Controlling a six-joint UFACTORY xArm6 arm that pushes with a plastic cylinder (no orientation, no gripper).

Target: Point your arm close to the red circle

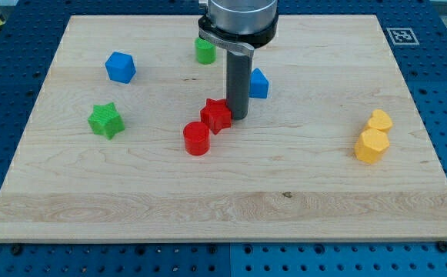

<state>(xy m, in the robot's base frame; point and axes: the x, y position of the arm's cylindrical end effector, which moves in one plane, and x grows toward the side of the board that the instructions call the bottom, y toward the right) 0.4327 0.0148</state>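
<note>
No readable text, only a fiducial tag (402, 35) off the worktop's (300, 192) top-right corner. No claw; my tip (238, 117) touched the red star (216, 115), near the red circle (196, 138).

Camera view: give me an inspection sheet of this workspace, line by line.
Surface: pale wooden board on a blue perforated table.
Job's things: red circle lies near the board's middle, touching or almost touching the red star to its upper right.
Clutter: blue cube, green star, green block at the view's top, blue block partly behind the rod, two yellow blocks close together at the view's right.
Tip: my tip sits against the red star's right side, right of and above the red circle.
Cables: a thin white one at the view's top right corner, off the table.
Surroundings: a black-and-white marker at the board's top right corner.
</note>
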